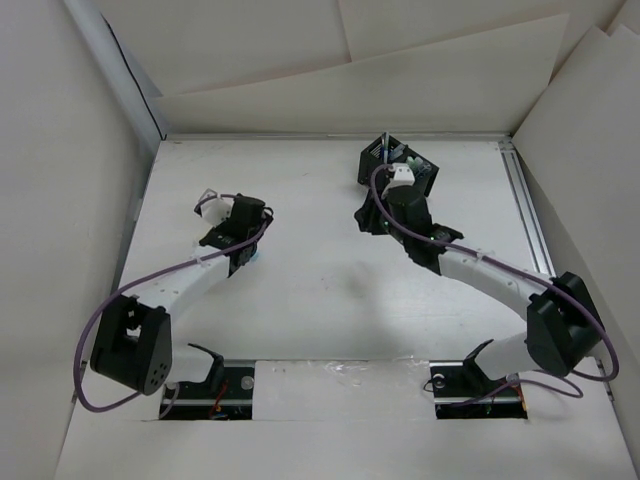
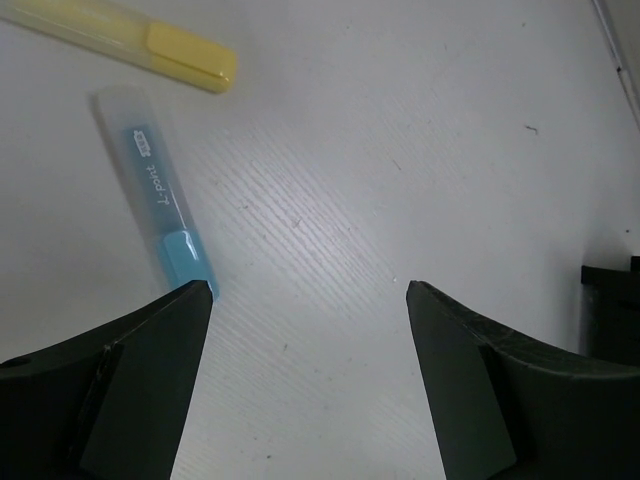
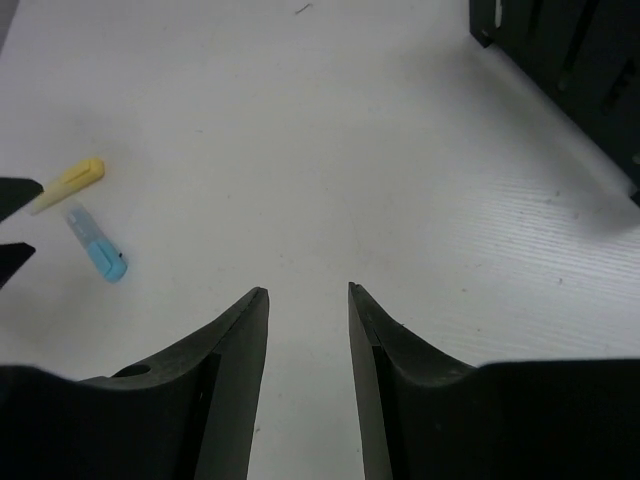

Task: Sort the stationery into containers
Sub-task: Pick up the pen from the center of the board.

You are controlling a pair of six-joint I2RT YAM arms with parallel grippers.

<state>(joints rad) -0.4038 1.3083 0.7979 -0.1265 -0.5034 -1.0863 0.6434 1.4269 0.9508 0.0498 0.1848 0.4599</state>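
Upper left in the left wrist view, a pale yellow plastic marker [image 2: 150,40] and a stubby light-blue marker [image 2: 160,200] lie outside the left gripper [image 2: 310,290], which is spread wide and empty. Closing here could send the blue one rolling. The right gripper [image 3: 308,290], parted and empty, has the black slotted organiser [image 3: 570,60] at upper right.

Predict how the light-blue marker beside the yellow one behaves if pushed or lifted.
The light-blue marker looks like smooth hard plastic: probably stiff, slightly slippery. Short and slim, so likely light. Lying flat on the table, it may roll if nudged.
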